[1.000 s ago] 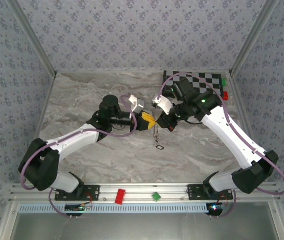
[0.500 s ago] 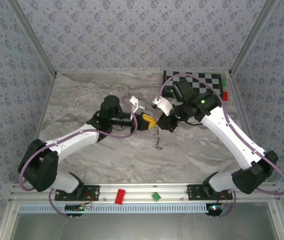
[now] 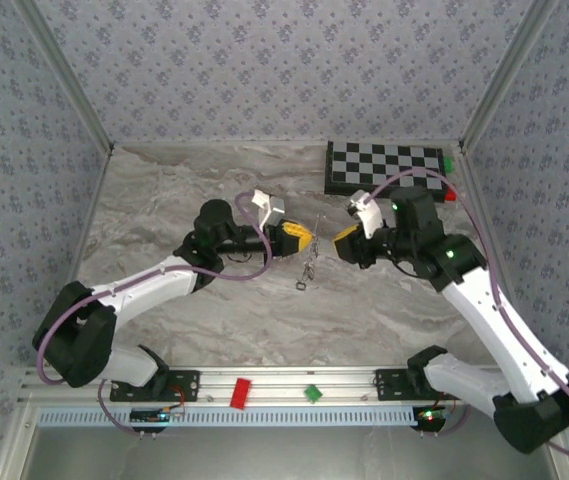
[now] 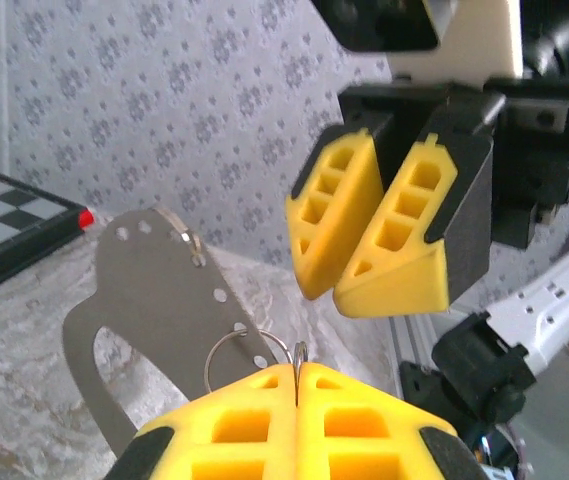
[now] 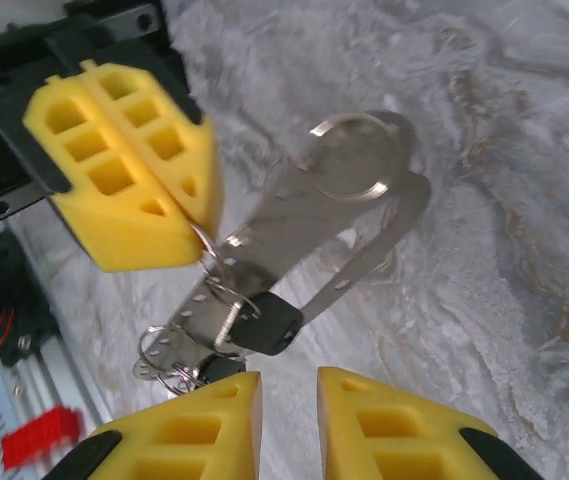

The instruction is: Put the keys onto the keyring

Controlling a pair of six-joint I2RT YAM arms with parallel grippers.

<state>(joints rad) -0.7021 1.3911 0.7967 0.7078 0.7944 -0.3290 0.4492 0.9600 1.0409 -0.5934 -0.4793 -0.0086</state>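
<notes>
Near rail: a red block (image 3: 241, 392) and a green block (image 3: 312, 393) sit on the metal strip between the two arm bases.
Left fingers (image 3: 302, 238): pressed tight together on a thin wire ring of the keyring, mid-surface.
Keyring (image 5: 294, 225): a flat grey metal loop pierced with small holes, hanging from the left fingers between the two arms, above the grey marbled surface (image 3: 164, 200); whether its lower end touches down cannot be told.
Keys (image 5: 269, 325): one black head lies against the loop's lower end, joined by small wire rings; a second black head shows just below it.
Right fingers (image 3: 345, 243): a narrow gap between them, holding nothing, just beside the keyring and clear of it.
Far corner: the checkered board (image 3: 384, 168) lies flat at the back right, with a cable crossing its near edge.
Since a second ago: the right fingers, then closed against the left pair at the keyring, have parted and drawn back to the right, uncovering more of the board.
</notes>
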